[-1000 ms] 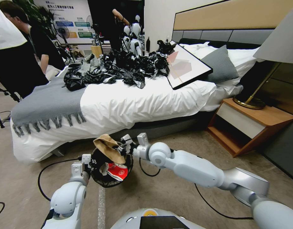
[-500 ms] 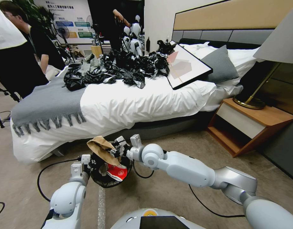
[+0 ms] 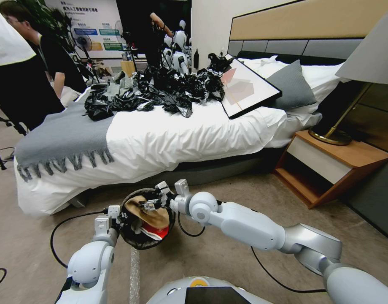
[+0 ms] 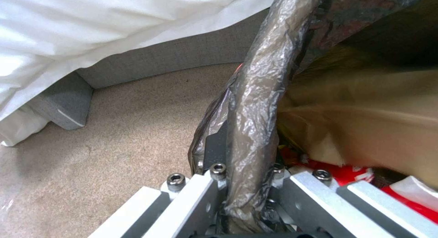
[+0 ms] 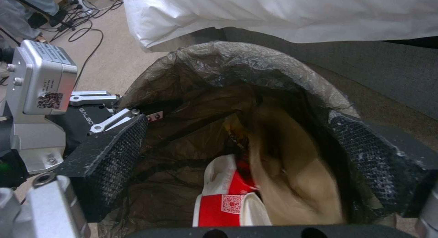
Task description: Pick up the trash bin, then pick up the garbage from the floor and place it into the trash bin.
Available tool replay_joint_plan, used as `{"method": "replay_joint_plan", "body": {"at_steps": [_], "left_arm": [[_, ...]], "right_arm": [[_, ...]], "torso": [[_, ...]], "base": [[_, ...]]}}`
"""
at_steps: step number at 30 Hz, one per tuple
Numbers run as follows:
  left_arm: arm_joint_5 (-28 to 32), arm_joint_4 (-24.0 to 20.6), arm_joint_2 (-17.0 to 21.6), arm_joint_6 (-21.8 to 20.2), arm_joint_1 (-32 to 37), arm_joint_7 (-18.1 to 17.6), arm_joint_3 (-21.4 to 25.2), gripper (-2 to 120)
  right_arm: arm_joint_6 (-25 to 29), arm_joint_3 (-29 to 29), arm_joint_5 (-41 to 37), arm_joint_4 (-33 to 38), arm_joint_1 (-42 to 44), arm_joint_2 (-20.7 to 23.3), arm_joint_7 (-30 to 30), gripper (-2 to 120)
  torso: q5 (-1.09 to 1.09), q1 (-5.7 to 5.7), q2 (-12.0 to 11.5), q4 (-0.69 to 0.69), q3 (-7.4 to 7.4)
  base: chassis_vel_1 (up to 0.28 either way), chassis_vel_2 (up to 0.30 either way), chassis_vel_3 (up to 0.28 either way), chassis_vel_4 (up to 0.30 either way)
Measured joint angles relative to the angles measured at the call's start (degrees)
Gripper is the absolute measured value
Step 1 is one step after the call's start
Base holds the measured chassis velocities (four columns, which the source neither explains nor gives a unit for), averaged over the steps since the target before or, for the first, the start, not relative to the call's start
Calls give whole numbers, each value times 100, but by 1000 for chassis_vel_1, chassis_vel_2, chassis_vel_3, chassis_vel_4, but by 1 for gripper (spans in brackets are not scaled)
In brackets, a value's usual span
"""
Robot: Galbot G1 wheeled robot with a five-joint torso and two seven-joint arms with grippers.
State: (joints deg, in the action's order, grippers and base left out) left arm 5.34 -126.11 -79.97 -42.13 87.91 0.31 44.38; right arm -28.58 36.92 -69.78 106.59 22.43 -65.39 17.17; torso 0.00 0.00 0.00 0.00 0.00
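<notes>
- Left gripper (image 3: 118,216) clamped on the rim of the trash bin (image 3: 135,238), fingers pinching the folded black liner (image 4: 255,104); bin held up off the carpet, hanging on the inner side of that gripper, toward the robot's midline.
- Right gripper (image 3: 153,204) directly above the bin mouth, opposite the left gripper across the rim; jaws spread wide, mesh pads (image 5: 116,145) apart with nothing between them.
- Brown paper bag (image 5: 292,183) below the parted right pads, lying inside the liner, blurred in the right wrist view; judged just released and settling.
- Red-and-white packet (image 5: 223,205) under and beside the brown bag, deeper in the bin.
- Risk: brown bag sits high, near rim level; could spring back or tip out if the bin tilts.
- Risk: single-sided pinch on rim and thin liner; added load could slip or tear the plastic and drop the bin.
- Risk: right pads close to the liner edge; a withdrawal brushing it could drag the liner or catch the bag.
- Left arm's own black cable (image 3: 61,223) looping out beside the left gripper; snag hazard if the base drives.
- Farther off, bed (image 3: 181,135) with heap of black plastic bags (image 3: 160,90), not task litter.
</notes>
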Motion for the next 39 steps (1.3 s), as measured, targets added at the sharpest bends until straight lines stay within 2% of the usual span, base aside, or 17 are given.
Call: {"method": "replay_joint_plan", "body": {"at_steps": [9, 18, 21, 22, 24, 25, 27, 29, 30, 31, 32, 33, 35, 36, 37, 38, 39], "left_arm": [[0, -10, 15, 0, -7, 5, 10, 0], [4, -74, 35, 0, 35, 22, 8, 0], [-34, -155, 51, 0, 60, 82, 14, 0], [-34, -155, 51, 0, 60, 82, 14, 0], [-48, -173, 52, 0, 69, 86, -2, 0], [-48, -173, 52, 0, 69, 86, -2, 0], [-45, -193, 59, 0, 71, 87, -11, 0], [-38, -224, 87, 0, 73, 83, -14, 0], [-38, -224, 87, 0, 73, 83, -14, 0], [-37, -232, 92, 0, 75, 81, -14, 0], [-32, -235, 109, 0, 83, 73, -9, 0], [-32, -235, 109, 0, 83, 73, -9, 0], [-16, -236, 147, 1, 105, 57, 1, 0], [-16, -236, 147, 1, 105, 57, 1, 0], [2, -242, 153, 0, 107, 52, 6, 0], [2, -242, 153, 0, 107, 52, 6, 0], [27, -261, 153, 1, 102, 38, 10, 0]], "right_arm": [[-13, -101, -64, 203, -40, 155, 11, 100], [13, -1001, -250, 857, -398, 467, 405, 100], [2, -1745, 175, 1096, -233, 817, 508, 100], [2, -1745, 175, 1096, -233, 817, 508, 100], [66, -2262, 868, 1099, 189, 1046, 370, 100], [66, -2262, 868, 1099, 189, 1046, 370, 100], [238, -2627, 1420, 1025, 515, 1223, 168, 100], [481, -3376, 2117, 918, 1052, 1428, -75, 100], [481, -3376, 2117, 918, 1052, 1428, -75, 100], [552, -3639, 2302, 905, 1242, 1451, -123, 100], [660, -4195, 2609, 891, 1673, 1454, -194, 100], [660, -4195, 2609, 891, 1673, 1454, -194, 100], [946, -5028, 3213, 816, 2487, 1387, -325, 100], [946, -5028, 3213, 816, 2487, 1387, -325, 100], [1182, -5433, 3641, 727, 2916, 1303, -429, 100], [1182, -5433, 3641, 727, 2916, 1303, -429, 100], [1438, -5790, 4053, 629, 3264, 1193, -542, 100]], "torso": [[0, 0, 0, 0, 0], [1, 0, 0, 2, 0], [1, 0, 0, 0, 0], [1, 0, 0, 0, 0], [2, 0, 0, -2, 0], [2, 0, 0, -2, 0], [1, 0, 0, -1, 0], [3, 0, 0, -2, 0], [3, 0, 0, -2, 0], [1, 0, 0, 0, 0], [2, 0, 0, 0, 0], [2, 0, 0, 0, 0], [3, -1, 0, 0, 0], [3, -1, 0, 0, 0], [3, -1, 0, -1, 0], [3, -1, 0, -1, 0], [4, -1, 0, -1, 0]], "base": [[0, 0, 0, 0], [0, 0, 0, 0], [0, 0, 0, 0], [0, 0, 0, 0], [0, 0, 0, 0], [0, 0, 0, 0], [0, 0, 0, 0], [0, 0, 0, 0], [0, 0, 0, 0], [0, 0, 0, 0], [0, 0, 0, 0], [0, 0, 0, 0], [0, 0, 0, 0], [0, 0, 0, 0], [0, 0, 0, 0], [0, 0, 0, 0], [0, 0, 0, 0]]}}
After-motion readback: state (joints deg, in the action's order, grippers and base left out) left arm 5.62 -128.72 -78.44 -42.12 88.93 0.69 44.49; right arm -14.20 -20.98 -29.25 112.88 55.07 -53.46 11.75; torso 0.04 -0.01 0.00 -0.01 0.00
